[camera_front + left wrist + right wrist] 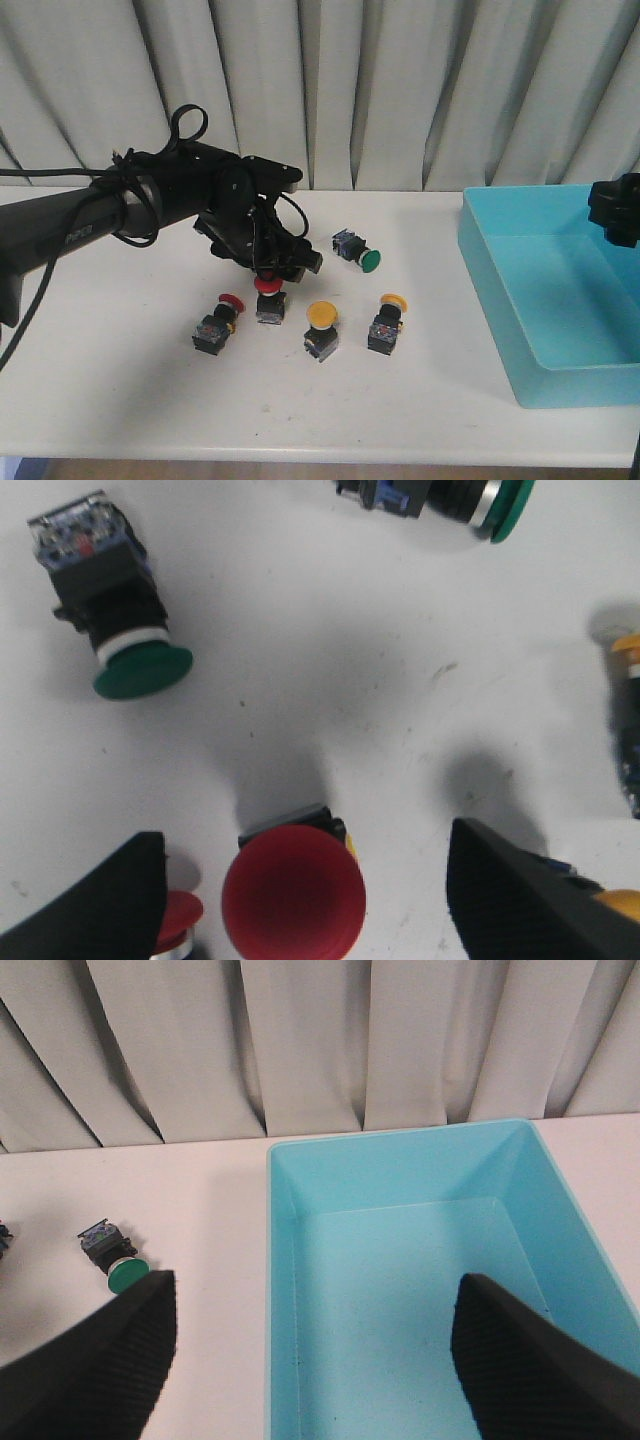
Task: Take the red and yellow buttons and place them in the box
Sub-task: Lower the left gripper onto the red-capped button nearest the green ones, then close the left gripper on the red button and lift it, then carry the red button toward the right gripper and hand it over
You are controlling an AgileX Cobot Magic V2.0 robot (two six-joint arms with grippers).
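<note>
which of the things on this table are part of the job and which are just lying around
Part of the job:
red button under the left tool
other red button
yellow button
second yellow button
blue box

Lying about:
green button
second green button, seen only from the left wrist

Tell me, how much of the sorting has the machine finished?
Nothing is done yet: the box is empty. In hand: the left gripper hangs open above a red button, not yet closed. Left: that one, another red button and two yellow buttons. The right gripper waits open over the box.
</note>
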